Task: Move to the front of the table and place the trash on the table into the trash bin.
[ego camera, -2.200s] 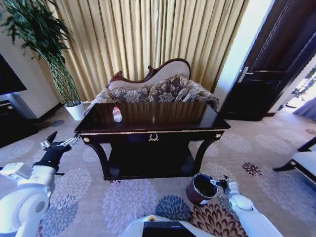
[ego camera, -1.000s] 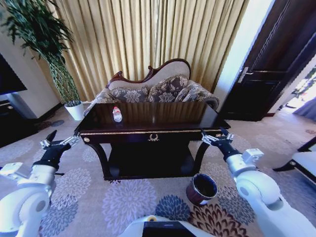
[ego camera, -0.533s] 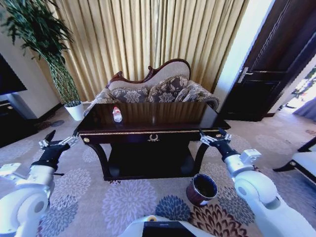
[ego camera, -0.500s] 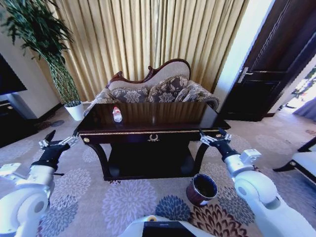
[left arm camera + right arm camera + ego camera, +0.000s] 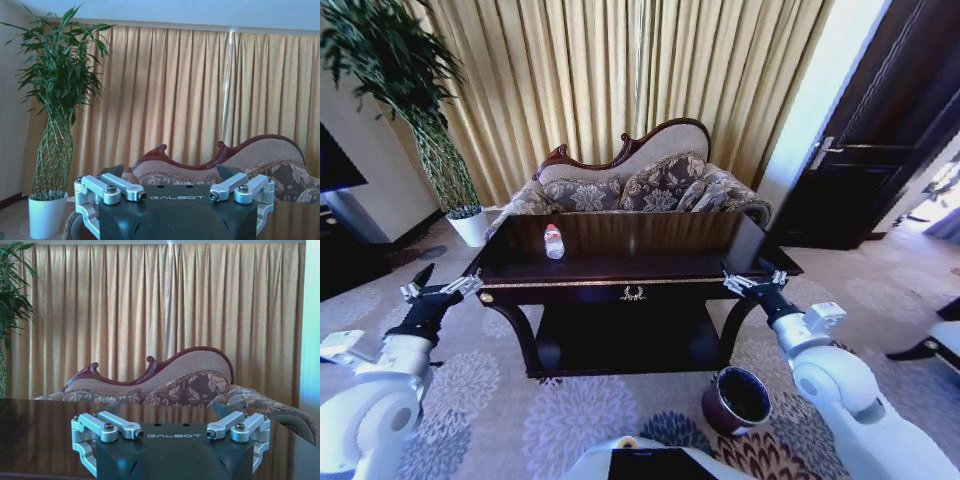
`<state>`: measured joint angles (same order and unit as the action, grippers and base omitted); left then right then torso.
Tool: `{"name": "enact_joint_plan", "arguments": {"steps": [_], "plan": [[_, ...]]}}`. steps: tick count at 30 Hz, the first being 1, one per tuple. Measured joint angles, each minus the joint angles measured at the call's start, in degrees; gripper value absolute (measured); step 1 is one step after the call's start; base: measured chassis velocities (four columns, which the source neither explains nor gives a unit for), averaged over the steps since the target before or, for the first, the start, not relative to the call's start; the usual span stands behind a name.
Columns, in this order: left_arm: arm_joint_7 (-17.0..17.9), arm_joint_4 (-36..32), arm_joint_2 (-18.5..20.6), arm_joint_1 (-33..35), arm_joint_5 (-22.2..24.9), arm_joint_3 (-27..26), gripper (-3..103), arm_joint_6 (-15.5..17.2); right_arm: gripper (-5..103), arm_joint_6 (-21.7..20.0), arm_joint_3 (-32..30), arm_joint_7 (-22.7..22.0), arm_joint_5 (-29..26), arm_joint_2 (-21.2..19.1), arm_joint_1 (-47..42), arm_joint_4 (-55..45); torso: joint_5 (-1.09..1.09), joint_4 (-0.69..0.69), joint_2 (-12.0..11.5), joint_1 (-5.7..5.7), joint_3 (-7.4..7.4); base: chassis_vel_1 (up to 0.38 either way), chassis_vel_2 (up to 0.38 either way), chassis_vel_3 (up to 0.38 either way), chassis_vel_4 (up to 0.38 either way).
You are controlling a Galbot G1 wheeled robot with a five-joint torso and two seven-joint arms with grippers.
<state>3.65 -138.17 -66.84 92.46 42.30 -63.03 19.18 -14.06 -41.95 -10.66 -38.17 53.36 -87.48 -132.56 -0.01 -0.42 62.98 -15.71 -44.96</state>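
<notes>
The dark glossy table (image 5: pixel 650 252) stands straight ahead, with its gold emblem facing me. On its left part stands the trash, a clear plastic bottle (image 5: pixel 554 241) with a red cap. The round brown trash bin (image 5: pixel 740 400) sits on the carpet by the table's right front leg. My left gripper (image 5: pixel 440 290) hovers open, off the table's left front corner. My right gripper (image 5: pixel 752 282) is open at the right front corner, above the bin. The left wrist view shows the left gripper (image 5: pixel 177 196) empty. In the right wrist view the right gripper (image 5: pixel 175 434) is empty over the tabletop (image 5: pixel 40 430).
A patterned sofa (image 5: pixel 640 180) stands behind the table, before gold curtains. A tall plant in a white pot (image 5: pixel 472 225) is at the back left, and a black TV stand (image 5: pixel 340 250) at the far left. A dark door (image 5: pixel 880 150) is on the right.
The right arm rose from beside the bin to the table's right front corner. The whole picture has since shifted, so the camera has moved and the table looks a little nearer. The bottle stays put.
</notes>
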Motion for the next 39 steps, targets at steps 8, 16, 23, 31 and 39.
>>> {"name": "enact_joint_plan", "arguments": {"steps": [8, 16, 23, 31, 39], "plan": [[0.0, 0.0, -0.1, 0.1, 0.0, -0.1, 100, 0.0, 100, 0.0, 0.2, 0.1, 0.1, 0.2, -0.1, -0.2, 0.00, 0.00, 0.0, 0.01, 0.00, -0.097, 0.095, 0.104, -0.096], [0.1, -0.1, -0.2, 0.2, 0.0, -0.1, 100, 0.0, 100, 0.0, 0.5, 0.1, 0.4, 0.2, -0.4, -0.7, 0.00, 0.00, 0.0, 0.00, 0.00, -0.096, 0.107, 0.110, -0.105], [1.3, -0.1, 1.3, -0.3, 0.2, 0.5, 100, 0.2, 100, 0.2, 0.6, 0.0, 0.2, 0.3, -0.4, -1.1, 0.00, 0.00, 0.0, 0.00, 0.00, -0.039, 0.043, 0.053, -0.052], [17.6, 0.5, 9.2, -8.7, 7.9, 6.1, 100, 8.1, 100, 1.1, 0.9, -0.2, 0.0, 0.7, -1.2, -1.1, 0.00, 0.00, 0.0, 0.01, 0.01, 0.000, 0.000, 0.000, 0.000], [25.6, 4.1, 17.6, -16.8, 16.2, 12.5, 100, 12.5, 100, 1.1, 0.9, -0.2, 0.4, 1.5, -1.6, -1.2, -0.01, 0.01, 0.0, 0.01, 0.01, 0.000, 0.000, 0.000, 0.000]]}}
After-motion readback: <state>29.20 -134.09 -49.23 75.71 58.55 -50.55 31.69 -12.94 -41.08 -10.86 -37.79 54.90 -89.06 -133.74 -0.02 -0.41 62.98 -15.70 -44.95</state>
